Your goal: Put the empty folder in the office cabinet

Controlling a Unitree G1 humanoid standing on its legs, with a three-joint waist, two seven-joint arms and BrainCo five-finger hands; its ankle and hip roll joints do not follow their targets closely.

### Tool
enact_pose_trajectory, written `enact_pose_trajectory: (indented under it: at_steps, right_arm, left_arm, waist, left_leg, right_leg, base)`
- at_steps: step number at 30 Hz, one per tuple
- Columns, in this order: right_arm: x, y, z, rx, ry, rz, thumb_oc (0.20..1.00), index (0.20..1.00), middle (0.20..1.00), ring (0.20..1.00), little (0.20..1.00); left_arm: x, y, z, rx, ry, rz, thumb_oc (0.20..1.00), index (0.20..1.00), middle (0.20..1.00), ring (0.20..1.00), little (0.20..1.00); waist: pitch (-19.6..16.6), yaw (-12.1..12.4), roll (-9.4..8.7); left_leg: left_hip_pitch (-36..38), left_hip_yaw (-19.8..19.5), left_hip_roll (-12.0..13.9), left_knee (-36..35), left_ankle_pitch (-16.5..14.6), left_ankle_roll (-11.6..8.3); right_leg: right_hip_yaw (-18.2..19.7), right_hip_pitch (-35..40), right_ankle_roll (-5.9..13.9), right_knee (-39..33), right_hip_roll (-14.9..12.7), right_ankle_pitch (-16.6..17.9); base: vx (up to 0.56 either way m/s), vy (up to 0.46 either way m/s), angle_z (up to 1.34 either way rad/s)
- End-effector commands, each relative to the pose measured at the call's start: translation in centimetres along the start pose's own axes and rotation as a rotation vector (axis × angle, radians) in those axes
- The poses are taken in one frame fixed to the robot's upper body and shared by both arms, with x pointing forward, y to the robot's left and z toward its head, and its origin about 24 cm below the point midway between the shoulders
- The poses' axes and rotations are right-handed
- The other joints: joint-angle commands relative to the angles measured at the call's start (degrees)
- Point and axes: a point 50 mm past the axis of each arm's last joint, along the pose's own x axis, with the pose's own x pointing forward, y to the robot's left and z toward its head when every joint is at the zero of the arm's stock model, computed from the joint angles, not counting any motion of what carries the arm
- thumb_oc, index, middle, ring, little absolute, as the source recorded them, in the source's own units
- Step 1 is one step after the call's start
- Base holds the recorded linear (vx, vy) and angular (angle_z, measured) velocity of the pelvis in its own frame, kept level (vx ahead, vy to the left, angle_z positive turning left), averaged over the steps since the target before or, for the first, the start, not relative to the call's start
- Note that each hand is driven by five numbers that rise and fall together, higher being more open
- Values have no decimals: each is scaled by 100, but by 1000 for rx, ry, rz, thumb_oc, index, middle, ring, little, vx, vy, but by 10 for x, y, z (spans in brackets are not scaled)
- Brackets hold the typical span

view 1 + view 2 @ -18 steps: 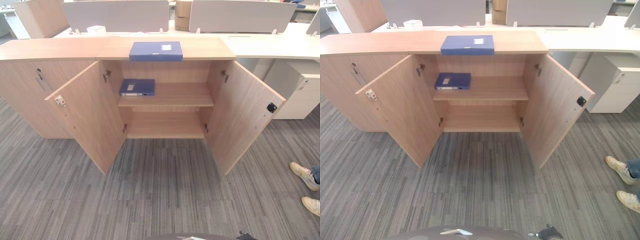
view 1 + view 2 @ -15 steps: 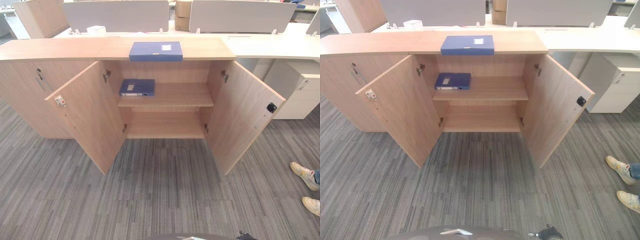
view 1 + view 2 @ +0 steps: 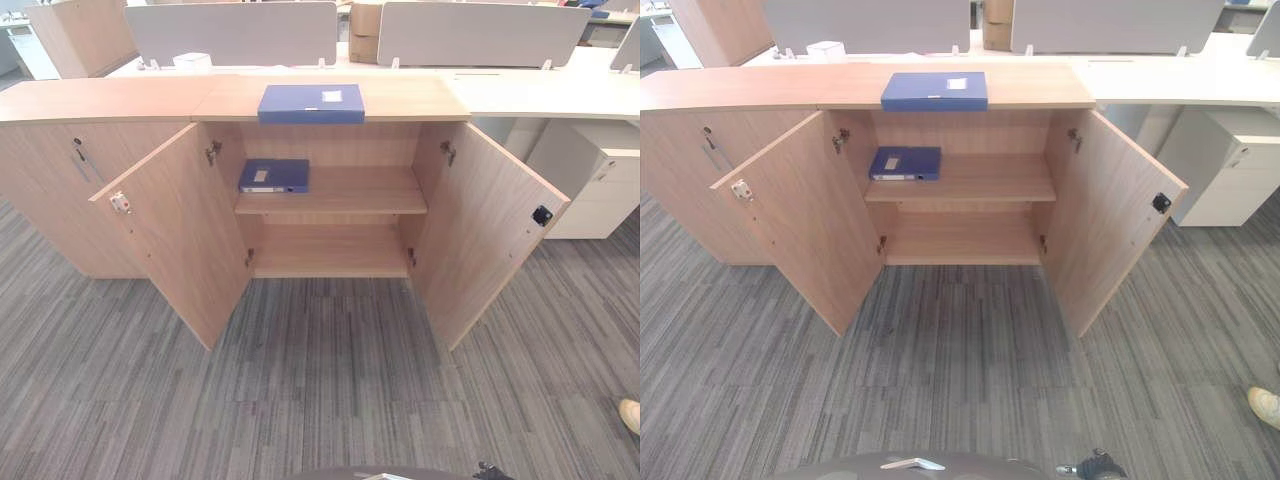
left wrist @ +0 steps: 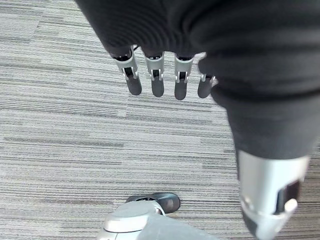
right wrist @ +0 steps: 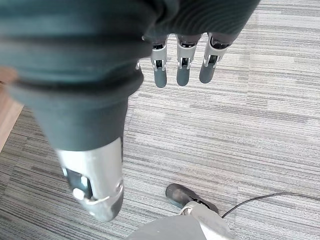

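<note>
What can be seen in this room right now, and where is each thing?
Cabinet: one, light wood, centre, both doors swung open.
Folder on top: one, blue, flat on the cabinet's top.
Folder on shelf: one, blue, flat at the left end of the upper shelf; the lower compartment looks bare.
Closed cabinet: one, light wood, adjoining on the left.
Desks: white, behind the cabinet, with grey divider screens.
Drawer unit: one, white, at the right.
Box: one, white, small, behind the cabinet top.
Carpet: grey, striped.
Person's shoe: one, pale, at the right edge.
Left robot hand: hanging over the carpet, fingers straight, empty.
Right robot hand: the same.
</note>
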Motion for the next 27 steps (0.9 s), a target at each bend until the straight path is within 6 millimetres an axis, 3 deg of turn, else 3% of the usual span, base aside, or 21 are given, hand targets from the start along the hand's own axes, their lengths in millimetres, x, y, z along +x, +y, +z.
enact_pose_trajectory:
  at_steps: [1,16,27]
  right_arm:
    - [0,-11,5,-12,18,-38,1000,1000,1000,1000,1000]
    - [0,-13,0,-6,37,-41,1000,1000,1000,1000,1000]
    - [0,-23,10,-28,24,-61,1000,1000,1000,1000,1000]
  left_arm:
    - [1,6,10,38,1,20,1000,1000,1000,1000,1000]
    - [1,6,7,40,10,14,1000,1000,1000,1000,1000]
    - [1,9,13,-2,-6,23,1000,1000,1000,1000,1000]
  waist:
    - [-43,-17,-182]
    - [-61,-18,-174]
    - [117,70,-93]
  left_leg:
    - [-20,254,406,-269,-229,-488]
    - [-18,248,410,-269,-243,-484]
    - [-310,122,352,-269,-165,-421]
  right_leg:
    - [-13,320,677,-796,-396,15]
    - [-27,317,681,-796,-401,12]
    - [10,43,714,-796,-426,101]
  base:
    - [0,0,0]
    - [0,0,0]
    - [23,-8,-1]
